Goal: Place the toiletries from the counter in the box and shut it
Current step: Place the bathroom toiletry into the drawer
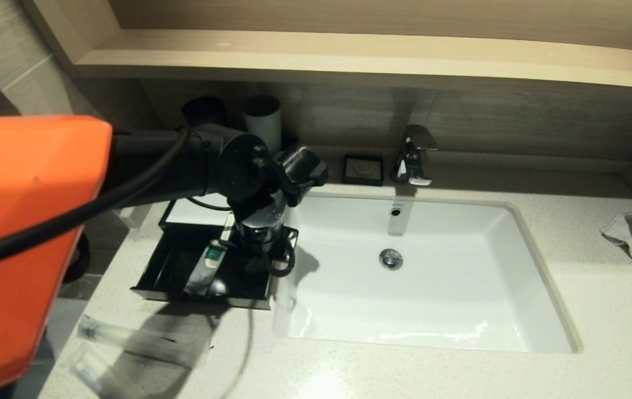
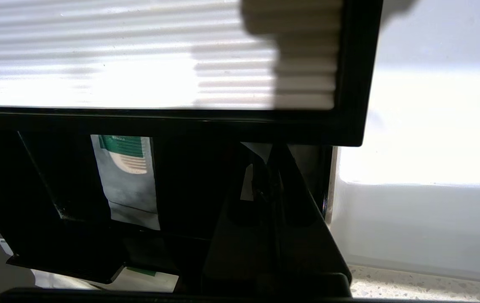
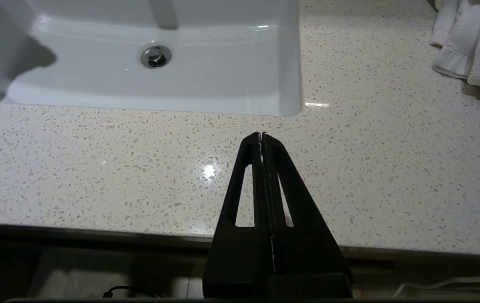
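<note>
The left tool (image 1: 260,244) hangs inside the open black box (image 1: 155,269), close to the wall nearest the sink (image 1: 521,277). In the left wrist view its two dark fingers (image 2: 290,202) lie pressed together with nothing visibly held between them. A green-and-white sachet (image 2: 127,179) lies flat on the box floor just beside the tool, on the side away from the sink. Past the tool's tip, the ribbed white top of the box (image 2: 118,54) fills the view. A clear plastic packet (image 1: 138,338) lies on the speckled table (image 1: 404,371) nearer the front edge than the tool, outside the box. The right tool (image 3: 262,136) hovers above the table's near edge, fully closed and empty, with a white towel (image 3: 473,40) well apart from it
</note>
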### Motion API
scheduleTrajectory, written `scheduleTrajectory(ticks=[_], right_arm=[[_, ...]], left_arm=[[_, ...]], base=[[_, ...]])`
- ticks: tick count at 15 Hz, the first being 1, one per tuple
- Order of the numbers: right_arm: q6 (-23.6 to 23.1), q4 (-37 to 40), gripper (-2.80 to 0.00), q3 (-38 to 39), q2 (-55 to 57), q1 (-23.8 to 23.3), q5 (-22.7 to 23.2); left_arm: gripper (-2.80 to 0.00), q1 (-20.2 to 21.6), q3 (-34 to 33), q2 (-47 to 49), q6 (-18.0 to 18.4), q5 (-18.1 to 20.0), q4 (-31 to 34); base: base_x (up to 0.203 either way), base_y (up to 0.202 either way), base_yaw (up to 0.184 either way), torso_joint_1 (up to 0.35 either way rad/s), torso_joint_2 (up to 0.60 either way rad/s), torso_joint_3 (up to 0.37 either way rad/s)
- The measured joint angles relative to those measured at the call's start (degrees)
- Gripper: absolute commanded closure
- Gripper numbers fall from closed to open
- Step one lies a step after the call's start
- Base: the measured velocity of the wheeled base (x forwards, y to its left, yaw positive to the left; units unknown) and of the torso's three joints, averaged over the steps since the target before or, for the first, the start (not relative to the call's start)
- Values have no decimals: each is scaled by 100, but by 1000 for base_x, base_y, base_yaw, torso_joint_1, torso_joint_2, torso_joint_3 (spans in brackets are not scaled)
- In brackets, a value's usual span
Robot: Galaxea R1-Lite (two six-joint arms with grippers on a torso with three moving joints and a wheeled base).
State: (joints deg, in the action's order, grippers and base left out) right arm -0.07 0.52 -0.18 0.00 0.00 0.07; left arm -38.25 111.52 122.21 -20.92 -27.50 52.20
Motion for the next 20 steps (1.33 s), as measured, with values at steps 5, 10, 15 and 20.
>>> scheduleTrajectory(ticks=[5,10,15,20], right_arm=[[0,-1,0,0,0,0,0],[0,0,0,0,0,0,0],[0,0,0,0,0,0,3],[2,-1,0,0,0,0,2]], left_arm=[[-280,30,-5,-82,89,-11,27],[-280,44,-9,-296,84,-17,116],[-280,44,-9,-651,29,-2,409],[-280,153,-9,-1030,15,-3,712]], base=[[0,0,0,0,0,0],[0,0,0,0,0,0],[0,0,0,0,0,0],[0,0,0,0,0,0]])
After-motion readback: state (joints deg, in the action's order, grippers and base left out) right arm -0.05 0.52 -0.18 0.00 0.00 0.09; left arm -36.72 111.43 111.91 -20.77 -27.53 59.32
